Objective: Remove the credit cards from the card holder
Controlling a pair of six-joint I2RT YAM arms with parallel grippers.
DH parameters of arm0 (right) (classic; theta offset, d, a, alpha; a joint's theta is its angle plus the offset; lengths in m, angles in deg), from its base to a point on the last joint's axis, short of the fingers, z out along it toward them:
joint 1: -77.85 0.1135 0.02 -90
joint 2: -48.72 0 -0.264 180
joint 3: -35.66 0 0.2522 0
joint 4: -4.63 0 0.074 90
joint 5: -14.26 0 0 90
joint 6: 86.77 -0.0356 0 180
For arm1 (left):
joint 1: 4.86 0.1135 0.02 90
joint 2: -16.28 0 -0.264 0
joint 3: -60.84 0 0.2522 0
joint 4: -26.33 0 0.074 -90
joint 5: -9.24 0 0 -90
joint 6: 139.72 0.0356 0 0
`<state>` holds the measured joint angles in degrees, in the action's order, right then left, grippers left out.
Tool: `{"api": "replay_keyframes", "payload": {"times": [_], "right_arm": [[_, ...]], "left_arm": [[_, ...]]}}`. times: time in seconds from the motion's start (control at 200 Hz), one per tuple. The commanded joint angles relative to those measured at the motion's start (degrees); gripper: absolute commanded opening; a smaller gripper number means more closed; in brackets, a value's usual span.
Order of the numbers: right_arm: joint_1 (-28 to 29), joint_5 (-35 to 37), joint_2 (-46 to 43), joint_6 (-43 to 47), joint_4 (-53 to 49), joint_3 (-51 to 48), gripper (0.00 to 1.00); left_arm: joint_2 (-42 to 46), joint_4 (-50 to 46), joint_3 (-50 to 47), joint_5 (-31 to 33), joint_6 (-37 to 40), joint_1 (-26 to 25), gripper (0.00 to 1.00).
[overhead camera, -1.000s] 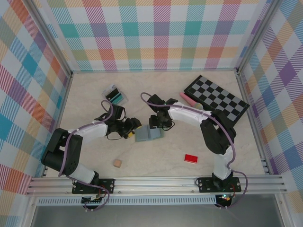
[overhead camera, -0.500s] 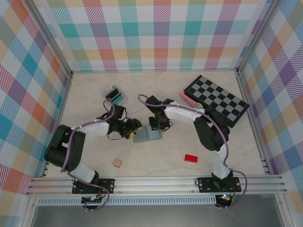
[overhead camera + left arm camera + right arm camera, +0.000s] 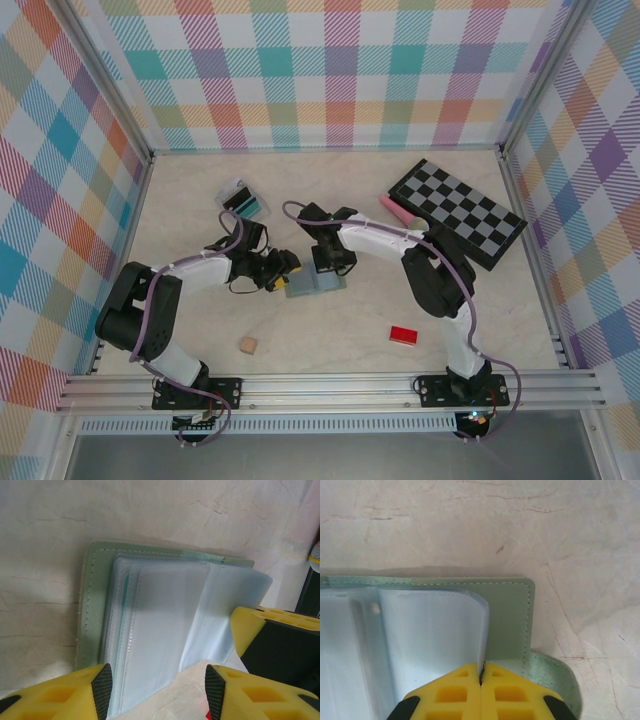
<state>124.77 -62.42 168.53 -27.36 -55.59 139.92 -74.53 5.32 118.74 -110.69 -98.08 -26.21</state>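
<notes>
The card holder lies open on the counter, left of the checkered board. The right end effector is clenched, apparently pinching one clear leaf at the holder's corner. The left end effector is released, its fingers straddling the holder's opposite edge.

At six o'clock the right gripper pinches a clear sleeve of the open pale green card holder; its clasp tab lies at four o'clock on the bench.
</notes>
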Motion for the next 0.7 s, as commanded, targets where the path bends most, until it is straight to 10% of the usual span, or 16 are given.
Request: {"api": "replay_keyframes", "payload": {"times": [0.0, 0.265, 0.695], "right_arm": [[0.55, 1.9, 1.47, 1.06, -2.42, 1.27, 0.0], [0.55, -1.55, 1.3, 0.71, -0.83, 0.03, 0.0], [0.55, -1.54, 1.44, 0.71, -0.82, 0.03, 0.0]], "left_arm": [[-1.01, -0.62, 1.71, 0.06, 1.07, -0.45, 0.5], [-3.52, -1.03, 3.19, 0.44, 1.91, -0.81, 0.39], [-6.37, -4.9, 5.31, 5.12, 2.06, -1.93, 0.5]]}}
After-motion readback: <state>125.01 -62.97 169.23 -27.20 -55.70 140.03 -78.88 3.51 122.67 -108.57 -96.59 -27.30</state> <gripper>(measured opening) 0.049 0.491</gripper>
